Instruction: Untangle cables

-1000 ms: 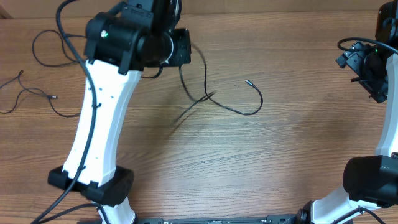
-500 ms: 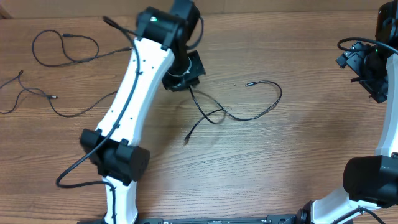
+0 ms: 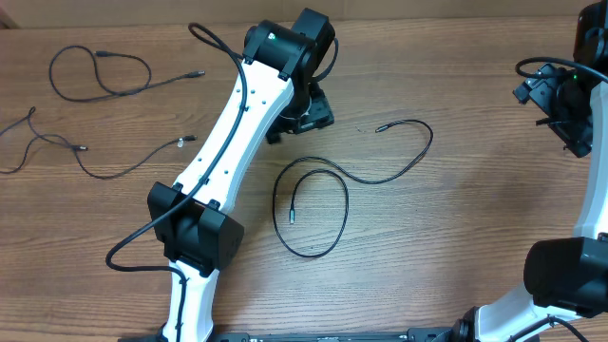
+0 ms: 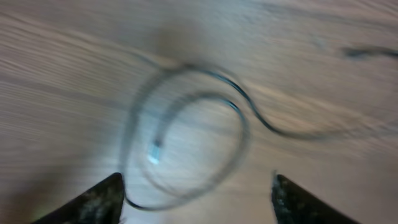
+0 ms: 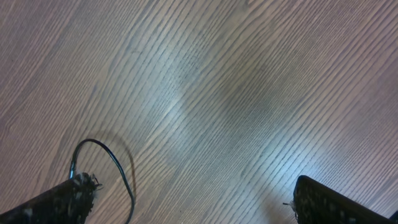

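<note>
Left gripper (image 4: 198,177): fingers wide apart, nothing between them, holding nothing. Its wrist view is blurred, but both fingertips show at the bottom corners with the looped centre cable on the table visible in the gap.

It sits above the table centre, towards the far side. The white left arm (image 3: 233,138) runs diagonally up to it from the near-left base.

Centre cable (image 3: 346,201): flat on the table, just nearer than the left gripper and not touching it.
- Makes a loose, roughly double loop in the middle of the table.
- One end lies inside the loop.
- The other end trails right, curves far and finishes at a small metal plug (image 3: 380,126), right of the gripper.
- No other cable crosses it.

In the left wrist view the same loop lies under and ahead of the fingers. Too smeared for detail.

Second cable (image 3: 100,55): far-left corner, an open loop, with the plug end pointing right towards the arm. Well apart from the centre cable.

Third cable (image 3: 59,140): left edge, nearer than the second one, wavy strands lying loose. One tip is close to the left arm's white link. Can't tell if it's one cord or two.

Right gripper (image 5: 191,183): parked at the far-right edge, fingers spread fully, gripping nothing. Wood grain shows between its tips, with a black cable on the table by the left one, and it is well away from all three cables.
</note>
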`<state>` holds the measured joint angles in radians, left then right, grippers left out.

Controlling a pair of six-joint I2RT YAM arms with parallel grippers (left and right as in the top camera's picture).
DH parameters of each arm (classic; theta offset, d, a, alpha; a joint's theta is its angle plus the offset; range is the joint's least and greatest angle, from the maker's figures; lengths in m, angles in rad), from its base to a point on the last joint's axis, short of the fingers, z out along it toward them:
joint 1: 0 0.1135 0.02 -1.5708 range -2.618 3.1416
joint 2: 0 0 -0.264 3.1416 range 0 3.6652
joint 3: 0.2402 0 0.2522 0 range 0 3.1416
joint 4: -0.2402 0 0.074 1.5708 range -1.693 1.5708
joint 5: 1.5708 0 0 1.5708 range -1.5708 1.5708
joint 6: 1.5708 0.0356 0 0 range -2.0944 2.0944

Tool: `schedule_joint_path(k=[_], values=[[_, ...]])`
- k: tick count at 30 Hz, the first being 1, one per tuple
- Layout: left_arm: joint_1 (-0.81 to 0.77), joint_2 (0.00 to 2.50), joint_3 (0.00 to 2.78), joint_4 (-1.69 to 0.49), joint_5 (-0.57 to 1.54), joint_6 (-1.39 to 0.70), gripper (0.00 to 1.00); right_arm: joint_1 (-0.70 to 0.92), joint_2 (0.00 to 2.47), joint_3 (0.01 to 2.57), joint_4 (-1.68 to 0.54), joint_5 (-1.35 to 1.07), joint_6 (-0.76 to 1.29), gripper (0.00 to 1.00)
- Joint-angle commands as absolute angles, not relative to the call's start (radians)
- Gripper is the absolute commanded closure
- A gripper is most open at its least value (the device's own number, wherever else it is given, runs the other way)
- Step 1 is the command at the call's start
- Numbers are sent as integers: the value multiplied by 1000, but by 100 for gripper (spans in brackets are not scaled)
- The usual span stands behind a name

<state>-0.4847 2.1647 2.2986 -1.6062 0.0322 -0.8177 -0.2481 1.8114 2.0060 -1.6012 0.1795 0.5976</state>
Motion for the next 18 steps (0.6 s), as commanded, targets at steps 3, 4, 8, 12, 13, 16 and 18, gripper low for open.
schedule_joint_path(k=[3,4,8,12,13,16,18], values=[[-455,2190,2193,-1577,-259,-583,5,-249,1810,2002,-1599,179,593,0],[-448,2190,2166,-1563,-249,-545,2,-249,1810,2002,-1599,179,594,0],[-413,2190,2032,-1445,-131,-403,0,-249,1810,2002,-1599,179,594,0],[-366,2190,1890,-1365,189,-278,8,-249,1810,2002,-1599,179,594,0],[-359,2190,1862,-1354,242,-273,10,-249,1810,2002,-1599,179,594,0],[-354,2190,1774,-1296,284,-292,18,-249,1810,2002,-1599,179,594,0],[-360,2190,1739,-1262,256,-294,24,-249,1810,2002,-1599,179,594,0]])
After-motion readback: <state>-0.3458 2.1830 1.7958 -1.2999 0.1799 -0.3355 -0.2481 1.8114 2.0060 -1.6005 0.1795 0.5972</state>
